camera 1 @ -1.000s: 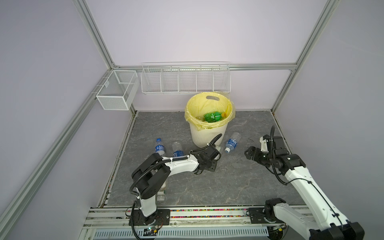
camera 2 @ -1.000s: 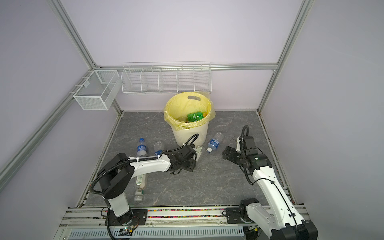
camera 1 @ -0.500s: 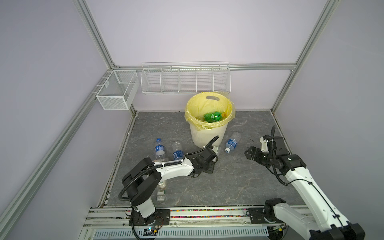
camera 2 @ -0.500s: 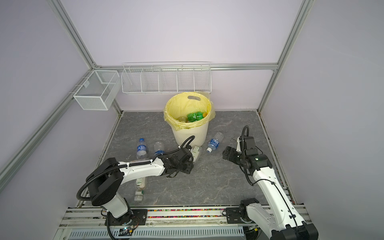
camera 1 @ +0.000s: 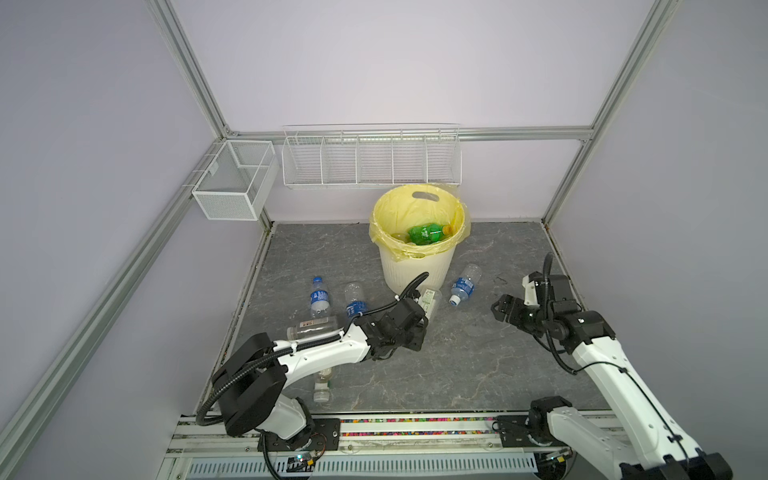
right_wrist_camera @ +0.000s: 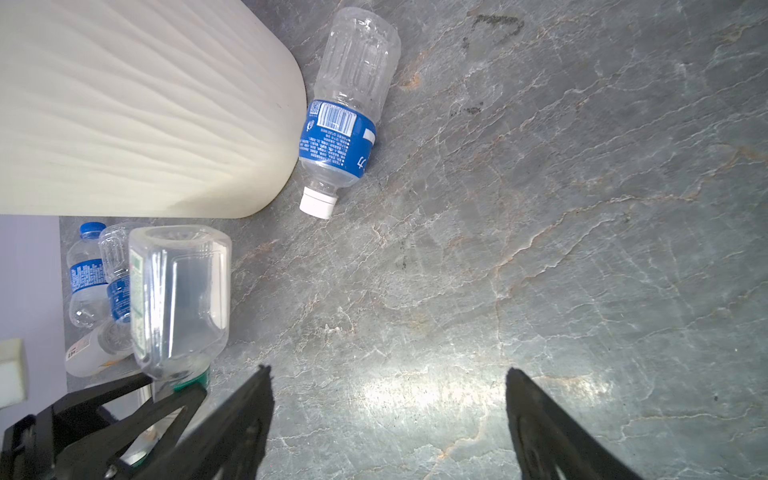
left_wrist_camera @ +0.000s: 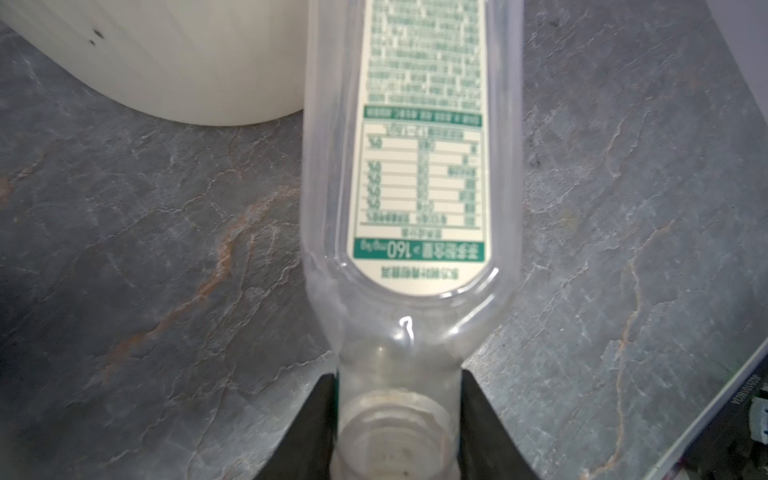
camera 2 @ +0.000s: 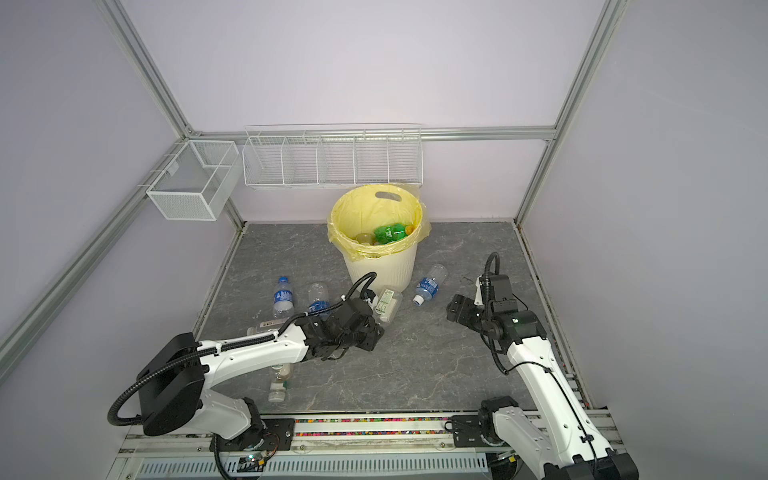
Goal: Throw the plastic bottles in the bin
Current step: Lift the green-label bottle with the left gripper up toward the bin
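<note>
**Ana:** What does the left gripper point(left_wrist_camera: 398, 419) have?

**Ben:** It is pinched tight on the neck of the green-label bottle point(left_wrist_camera: 419, 174). The bottle is at the bin's point(camera 1: 415, 272) six o'clock, right by its wall.

**Ana:** How do we do this well?

**Ben:** I think lift it high over the rim, then let go.

**Ana:** What is around?

**Ben:** The right gripper point(camera 1: 505, 309) is wide open and empty at four o'clock, near a blue bottle point(camera 1: 464, 284). Other bottles point(camera 1: 319, 296) lie at eight o'clock.
</note>
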Action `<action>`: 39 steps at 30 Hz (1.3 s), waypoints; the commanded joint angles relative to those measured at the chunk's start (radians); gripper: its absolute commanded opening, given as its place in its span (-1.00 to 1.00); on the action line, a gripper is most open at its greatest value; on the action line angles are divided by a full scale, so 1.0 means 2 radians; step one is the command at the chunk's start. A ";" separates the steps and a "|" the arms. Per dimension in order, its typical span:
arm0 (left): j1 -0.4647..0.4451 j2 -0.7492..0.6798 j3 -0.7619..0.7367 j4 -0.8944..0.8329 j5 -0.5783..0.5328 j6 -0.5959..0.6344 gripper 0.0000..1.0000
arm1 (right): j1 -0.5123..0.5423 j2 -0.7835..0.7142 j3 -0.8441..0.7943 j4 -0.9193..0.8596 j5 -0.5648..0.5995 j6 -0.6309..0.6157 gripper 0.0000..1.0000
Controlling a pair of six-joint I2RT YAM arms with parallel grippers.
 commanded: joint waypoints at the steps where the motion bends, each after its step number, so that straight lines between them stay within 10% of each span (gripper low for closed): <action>1: -0.003 -0.022 -0.008 -0.004 0.001 -0.003 -0.39 | -0.003 -0.008 0.003 -0.008 0.000 0.008 0.77; 39: -0.003 -0.312 -0.071 -0.162 -0.092 -0.069 -0.52 | -0.003 0.003 -0.004 0.005 -0.009 0.018 0.76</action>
